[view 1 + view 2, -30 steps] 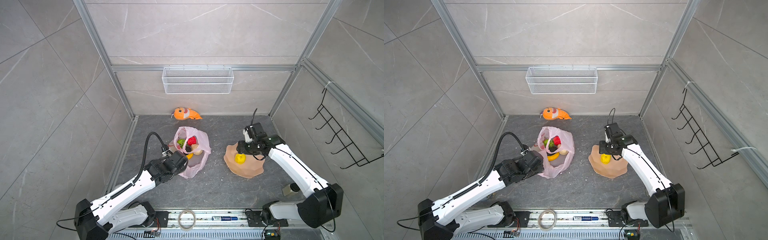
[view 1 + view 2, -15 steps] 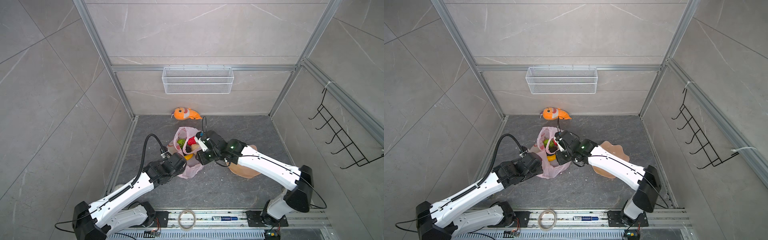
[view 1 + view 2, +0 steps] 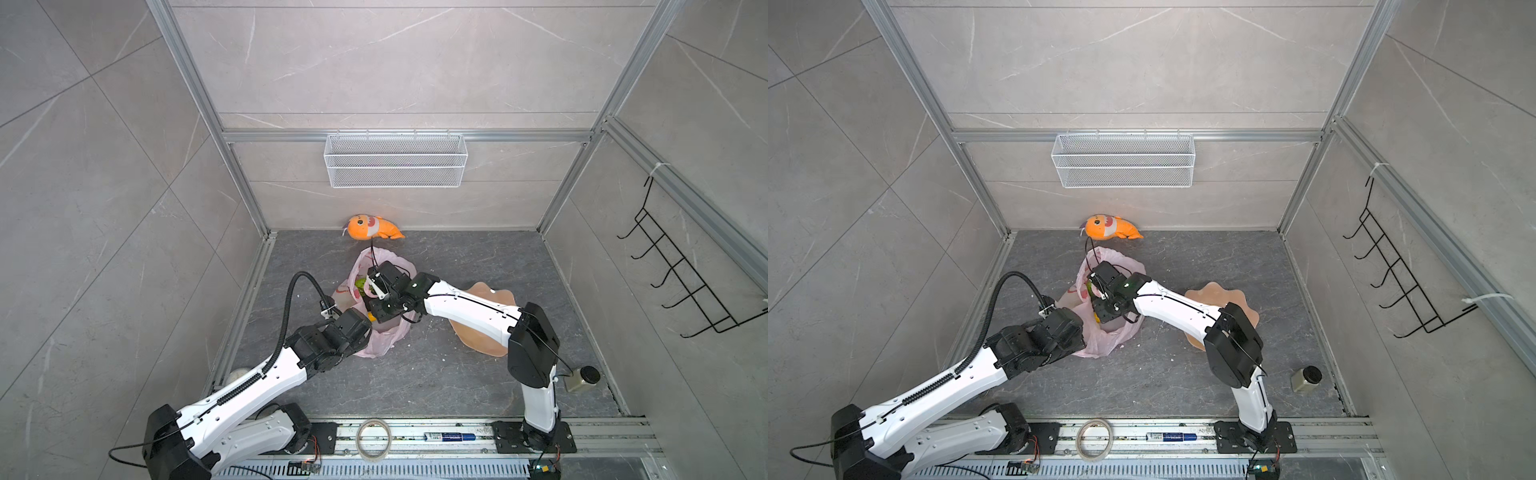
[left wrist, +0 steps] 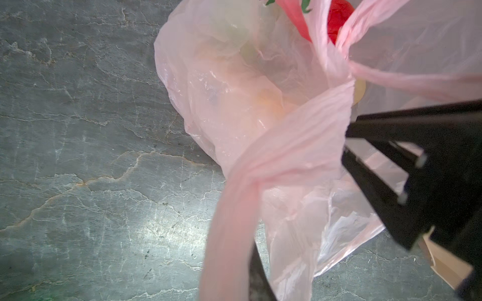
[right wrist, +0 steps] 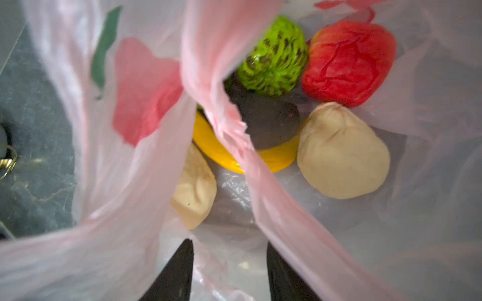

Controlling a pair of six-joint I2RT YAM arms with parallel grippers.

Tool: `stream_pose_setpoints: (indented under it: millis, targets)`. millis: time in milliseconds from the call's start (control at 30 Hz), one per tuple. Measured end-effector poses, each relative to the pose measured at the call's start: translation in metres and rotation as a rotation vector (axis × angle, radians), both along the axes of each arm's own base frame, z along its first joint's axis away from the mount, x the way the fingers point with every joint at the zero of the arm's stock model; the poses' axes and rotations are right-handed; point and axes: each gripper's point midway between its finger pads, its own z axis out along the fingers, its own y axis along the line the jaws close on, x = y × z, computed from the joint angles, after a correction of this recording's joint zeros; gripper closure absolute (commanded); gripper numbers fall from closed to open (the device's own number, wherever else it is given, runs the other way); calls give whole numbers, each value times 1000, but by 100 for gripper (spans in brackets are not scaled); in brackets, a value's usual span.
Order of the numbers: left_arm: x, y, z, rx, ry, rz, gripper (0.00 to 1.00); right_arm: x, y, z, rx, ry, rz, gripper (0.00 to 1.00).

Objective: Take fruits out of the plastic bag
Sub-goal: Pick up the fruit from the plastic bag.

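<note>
Moved since a second ago: the right arm, from above the peach plate [image 3: 496, 296] across to the plastic bag [image 3: 380, 338]. The left arm and the bag are unchanged in place.

1. Right pincer [image 5: 227, 243]: lowered into the open mouth of the bag. Jaws are parted a moderate way with nothing between them. Its tips are near the fruits [image 5: 273, 117].

2. Left pincer [image 4: 253, 260]: closed tight on one twisted loop handle of the bag. The pink strand is drawn from the bag to the jaws.

3. Plastic bag: thin, pink and crinkled, with red and green print. It lies on the grey bench [image 3: 478, 257] between the two arms, mouth open, as both top views show.

4. Fruits: a yellow one on the plate, hidden under the right arm; the others inside the bag at its bottom, as the right wrist view shows.
- green bumpy ball [image 5: 273, 57], touching the red piece [image 5: 349, 62]
- dark avocado [image 5: 268, 125], lying over the yellow banana [image 5: 273, 159]
- beige piece [image 5: 341, 153], beside the avocado and the red piece
- second beige piece [image 5: 194, 192], nearest the right pincer and partly behind a pink handle strip

5. Other items:
- the plate, on the bench beside the bag and partly covered by the right arm
- orange plush shark [image 3: 370, 227], on the bench against the back wall
- white wire basket [image 3: 395, 166], hung on the back wall
- tape roll [image 3: 374, 440], on the front rail
</note>
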Motion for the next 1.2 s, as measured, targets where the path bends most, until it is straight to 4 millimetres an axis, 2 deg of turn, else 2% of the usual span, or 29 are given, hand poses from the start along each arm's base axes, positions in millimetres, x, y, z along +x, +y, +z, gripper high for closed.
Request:
stream_pose_setpoints:
  millis: [133, 233, 300, 400, 567, 667, 1200]
  targets:
    - [-2, 1, -5, 2, 7, -2, 100, 37, -13, -6, -14, -19, -58, 32]
    - [1, -1, -4, -4, -4, -1, 100, 60, -20, -12, -44, -36, -81, 27]
    - [4, -4, -4, 5, -4, -3, 100, 68, -20, -17, -73, -45, -80, 25]
    - [12, -12, -1, 16, -4, -14, 100, 72, -20, -25, -111, -41, -66, 20]
    - [23, -24, 4, 9, -22, -29, 100, 75, -20, -39, -159, -20, -57, 19]
    - [24, -25, 3, 10, -21, -28, 100, 74, -25, -48, -190, -7, -59, 19]
    - [28, -26, -3, 25, -12, -28, 100, 79, -44, -75, -243, 36, -93, 21]
